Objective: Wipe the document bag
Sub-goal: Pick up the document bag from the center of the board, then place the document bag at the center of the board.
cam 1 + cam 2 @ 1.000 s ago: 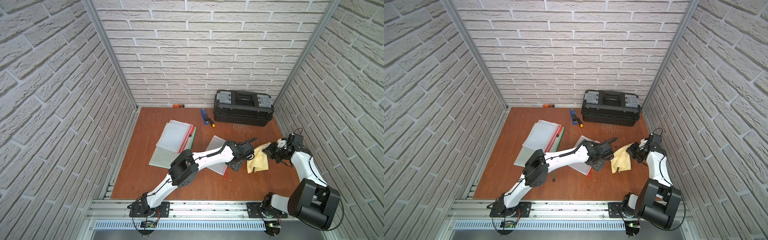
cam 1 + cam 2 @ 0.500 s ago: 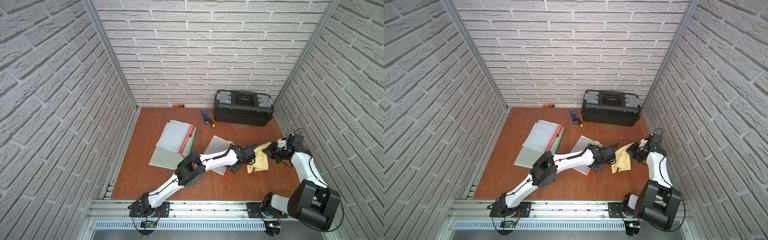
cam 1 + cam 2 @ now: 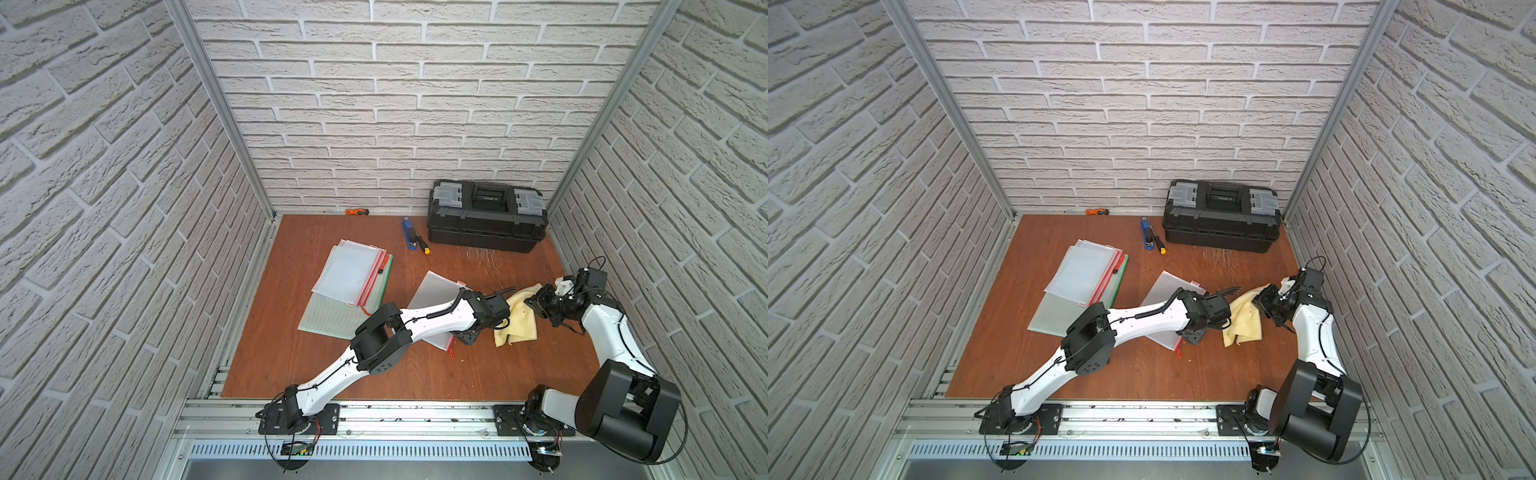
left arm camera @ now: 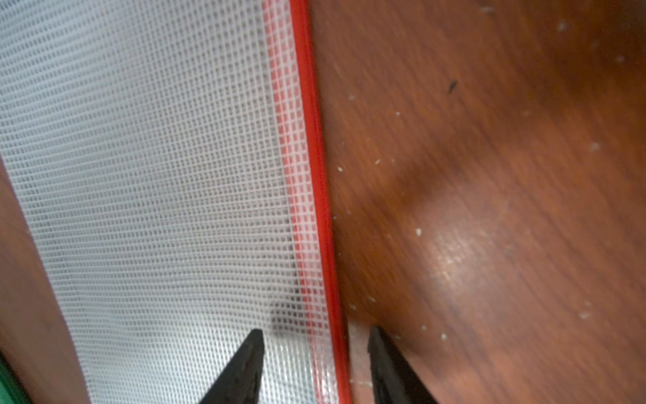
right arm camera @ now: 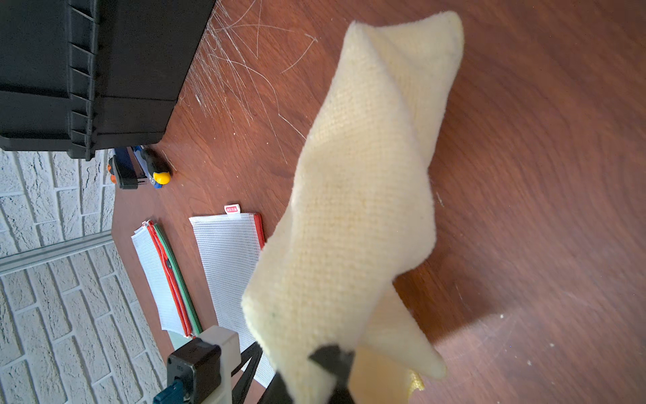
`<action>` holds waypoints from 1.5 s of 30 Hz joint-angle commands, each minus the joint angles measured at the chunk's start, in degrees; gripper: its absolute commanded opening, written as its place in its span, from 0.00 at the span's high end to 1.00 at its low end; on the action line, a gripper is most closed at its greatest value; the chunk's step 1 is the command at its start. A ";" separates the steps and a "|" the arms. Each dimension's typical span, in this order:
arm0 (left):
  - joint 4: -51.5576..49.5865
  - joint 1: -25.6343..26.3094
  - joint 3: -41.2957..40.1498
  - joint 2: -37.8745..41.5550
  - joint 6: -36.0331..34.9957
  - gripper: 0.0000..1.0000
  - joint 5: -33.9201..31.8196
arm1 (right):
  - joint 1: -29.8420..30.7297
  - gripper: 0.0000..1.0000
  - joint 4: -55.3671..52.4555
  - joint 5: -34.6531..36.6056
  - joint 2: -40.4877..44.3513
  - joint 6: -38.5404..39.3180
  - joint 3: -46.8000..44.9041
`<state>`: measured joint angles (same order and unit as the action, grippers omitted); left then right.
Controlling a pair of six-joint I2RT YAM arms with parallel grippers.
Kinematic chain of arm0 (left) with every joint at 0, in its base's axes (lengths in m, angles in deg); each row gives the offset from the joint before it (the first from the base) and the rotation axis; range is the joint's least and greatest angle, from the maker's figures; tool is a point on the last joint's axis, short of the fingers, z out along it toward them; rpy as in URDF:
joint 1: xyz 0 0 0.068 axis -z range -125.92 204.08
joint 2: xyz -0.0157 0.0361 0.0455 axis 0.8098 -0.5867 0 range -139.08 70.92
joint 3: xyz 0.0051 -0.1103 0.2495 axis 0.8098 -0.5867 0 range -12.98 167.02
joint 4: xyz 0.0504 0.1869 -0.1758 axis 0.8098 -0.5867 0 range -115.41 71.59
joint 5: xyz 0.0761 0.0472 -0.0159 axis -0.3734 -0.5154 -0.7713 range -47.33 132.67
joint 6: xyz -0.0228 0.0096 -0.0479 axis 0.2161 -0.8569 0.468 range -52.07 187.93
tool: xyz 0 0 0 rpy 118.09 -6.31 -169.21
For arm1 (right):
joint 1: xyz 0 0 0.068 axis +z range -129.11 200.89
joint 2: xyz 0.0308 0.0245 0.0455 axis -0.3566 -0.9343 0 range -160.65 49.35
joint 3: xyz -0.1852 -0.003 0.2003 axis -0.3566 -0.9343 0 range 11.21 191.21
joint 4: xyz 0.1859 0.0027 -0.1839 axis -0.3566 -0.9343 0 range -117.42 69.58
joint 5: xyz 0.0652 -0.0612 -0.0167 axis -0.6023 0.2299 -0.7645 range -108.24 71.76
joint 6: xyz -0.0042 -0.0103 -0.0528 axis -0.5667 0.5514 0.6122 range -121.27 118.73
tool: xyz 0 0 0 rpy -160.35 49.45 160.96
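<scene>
The left jaws stand a little apart and squeeze nothing. In the left wrist view, one black fingertip (image 4: pixel 250 363) is over the white net of the document bag (image 4: pixel 157 175). The other fingertip is over the brown wood. The bag's red zip edge (image 4: pixel 314 182) runs between them.

The right jaws are closed tight on a yellow cloth (image 5: pixel 360 196). The cloth hangs down in front of the right wrist camera. In both top views it hangs between the two arms, just beside the bag.

The document bag lies flat near the middle of the surface (image 3: pixel 311 365). The white left arm (image 3: pixel 432 320) reaches across it and hides part of it.

A pile of more bags (image 3: pixel 349 272) lies a bit away, on the robot's left. A black toolbox (image 3: pixel 486 222) sits by the back wall. A blue stapler (image 3: pixel 409 235) and a small screwdriver (image 3: pixel 422 245) lie just beside it. A little orange tool (image 3: pixel 356 212) lies against the back wall.
</scene>
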<state>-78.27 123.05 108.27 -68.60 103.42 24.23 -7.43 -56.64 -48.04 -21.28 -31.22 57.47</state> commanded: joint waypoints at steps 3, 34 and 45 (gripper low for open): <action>-1.05 0.11 -1.74 -2.14 -0.94 0.62 -0.43 | -0.25 0.98 1.07 -0.52 1.38 0.60 -0.56; 5.01 -7.29 -15.93 26.42 -2.67 1.00 -3.60 | -0.25 0.98 1.72 -1.55 1.33 -0.08 -1.20; -6.03 -24.89 -26.73 52.39 -7.99 1.00 -14.96 | -0.25 0.98 4.48 -4.25 -0.93 -0.36 -2.93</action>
<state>-77.96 101.76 84.51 -17.98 98.50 13.52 -7.47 -54.48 -50.62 -22.16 -31.44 55.15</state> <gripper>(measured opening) 0.052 0.047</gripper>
